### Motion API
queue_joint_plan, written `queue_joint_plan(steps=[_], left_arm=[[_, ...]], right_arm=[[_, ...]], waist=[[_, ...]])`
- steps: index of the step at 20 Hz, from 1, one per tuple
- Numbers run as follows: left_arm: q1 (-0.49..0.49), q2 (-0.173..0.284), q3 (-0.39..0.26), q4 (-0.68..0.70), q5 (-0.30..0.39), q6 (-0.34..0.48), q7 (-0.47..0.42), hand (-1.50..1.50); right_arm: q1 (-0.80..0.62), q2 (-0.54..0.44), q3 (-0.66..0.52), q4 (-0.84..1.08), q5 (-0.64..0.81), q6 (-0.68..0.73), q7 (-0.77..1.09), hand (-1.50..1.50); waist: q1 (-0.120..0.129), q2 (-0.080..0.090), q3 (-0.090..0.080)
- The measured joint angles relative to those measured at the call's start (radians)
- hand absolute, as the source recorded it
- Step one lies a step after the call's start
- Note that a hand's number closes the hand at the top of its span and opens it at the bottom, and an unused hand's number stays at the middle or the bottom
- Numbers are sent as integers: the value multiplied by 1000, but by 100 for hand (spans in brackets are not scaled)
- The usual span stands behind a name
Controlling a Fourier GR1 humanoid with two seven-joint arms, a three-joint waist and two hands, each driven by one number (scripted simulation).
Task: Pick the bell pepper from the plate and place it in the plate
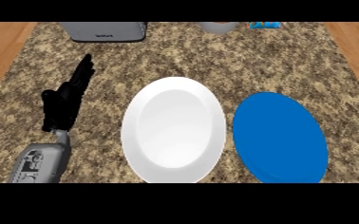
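On the speckled brown granite counter [175, 52] lie 2 round plates side by side, just apart: a glossy white plate [174, 129] in the middle and a flat blue plate [280, 136] to its right, and both show bare faces. The bell pepper that the task names is nowhere to be seen, neither on a plate nor on the counter, and no hand in view carries it. Only the robot's left hand [64, 102] shows, black on its grey forearm [41, 162], standing at the view's left beside the white plate but well clear of its rim, fingers straight and pointing up the counter, holding nothing; it looks to be at rest. The right hand is out of view. Along the far edge sit a grey boxy appliance [108, 31], a pale round container [217, 26] and a small blue item [265, 25], each cut off by the view. Judged from this, the pick has not visibly begun, or the pepper is hidden; which plate is source and which is goal cannot be told. The next move calls for finding the pepper first, then, unless the unseen right hand already holds it, bringing the nearer hand over it with fingers spread before closing round it
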Motion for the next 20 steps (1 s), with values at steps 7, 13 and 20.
queue_joint_plan(steps=[7, 13, 20], left_arm=[[-37, -19, -7, 24, -6, -1, 1, 0], [-52, -26, -18, 28, -16, -4, -2, 0], [-72, -37, -32, 23, -23, -3, 12, 0]], right_arm=[[-251, -81, 121, 68, -92, 58, 253, 150], [-396, -155, 126, 114, -289, 37, 331, 150], [-469, -176, 89, 183, -388, 99, 383, 150]], waist=[[20, 9, 0], [39, 15, 1], [61, 22, -1]])
